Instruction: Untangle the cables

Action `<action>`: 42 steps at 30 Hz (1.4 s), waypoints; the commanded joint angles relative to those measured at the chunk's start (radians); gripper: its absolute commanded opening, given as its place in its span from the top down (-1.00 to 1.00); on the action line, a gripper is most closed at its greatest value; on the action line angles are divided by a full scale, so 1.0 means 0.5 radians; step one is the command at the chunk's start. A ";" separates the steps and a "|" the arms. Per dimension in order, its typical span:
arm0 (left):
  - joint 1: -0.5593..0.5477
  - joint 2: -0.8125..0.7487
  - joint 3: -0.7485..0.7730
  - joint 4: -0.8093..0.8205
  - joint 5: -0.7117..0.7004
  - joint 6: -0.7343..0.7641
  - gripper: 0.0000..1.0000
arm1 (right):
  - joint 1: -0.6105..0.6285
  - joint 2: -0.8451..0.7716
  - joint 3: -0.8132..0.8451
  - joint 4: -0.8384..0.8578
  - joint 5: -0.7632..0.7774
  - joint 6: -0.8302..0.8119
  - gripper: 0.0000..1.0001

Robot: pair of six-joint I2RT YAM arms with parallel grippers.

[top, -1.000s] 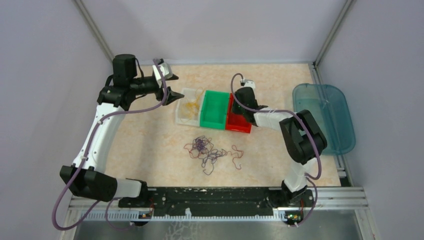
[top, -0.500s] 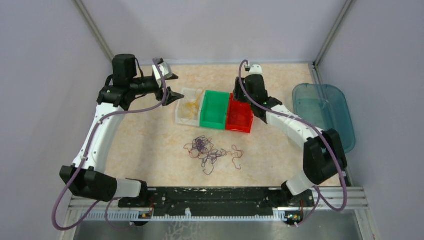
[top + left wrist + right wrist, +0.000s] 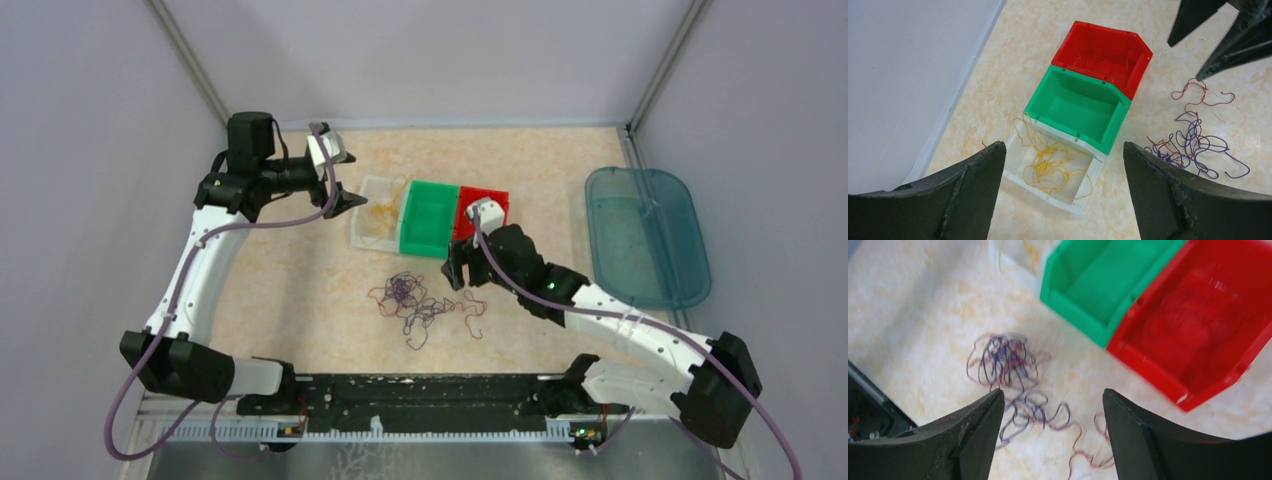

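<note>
A tangle of thin red and dark purple cables (image 3: 425, 303) lies on the table in front of three bins; it also shows in the left wrist view (image 3: 1198, 135) and the right wrist view (image 3: 1020, 385). Yellow-orange cables (image 3: 1050, 162) lie in the white bin (image 3: 362, 228). The green bin (image 3: 428, 220) holds nothing that I can see, and red cables (image 3: 1098, 52) lie in the red bin (image 3: 493, 196). My left gripper (image 3: 345, 180) is open and empty, high beside the white bin. My right gripper (image 3: 462, 272) is open and empty, well above the tangle's right side.
A translucent teal tray (image 3: 648, 235) stands at the right edge. The enclosure walls rise close on the left, back and right. The black base rail (image 3: 420, 390) runs along the near edge.
My right arm has swung from over the red bin forward and up to above the tangle on the table. My left gripper has stayed in place.
</note>
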 commanded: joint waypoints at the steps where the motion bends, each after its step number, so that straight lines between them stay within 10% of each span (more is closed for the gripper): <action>1: 0.014 -0.007 -0.012 -0.075 0.033 0.111 -0.86 | 0.075 -0.075 -0.247 -0.148 0.014 0.250 -0.44; 15: 0.014 -0.062 0.015 -0.119 0.066 0.161 -0.86 | 0.074 0.348 -0.382 -0.083 -0.049 0.330 -0.06; 23: 0.014 -0.083 -0.006 -0.111 0.058 0.181 -0.85 | 0.073 0.092 -0.386 -0.044 0.167 0.265 1.00; 33: 0.014 -0.103 -0.020 -0.122 0.119 0.177 -0.85 | 0.073 -0.577 -0.229 0.065 0.180 0.010 1.00; 42: -0.039 -0.268 -0.330 -0.116 0.409 0.089 -0.85 | 0.076 -0.368 0.059 0.600 -0.313 -0.027 1.00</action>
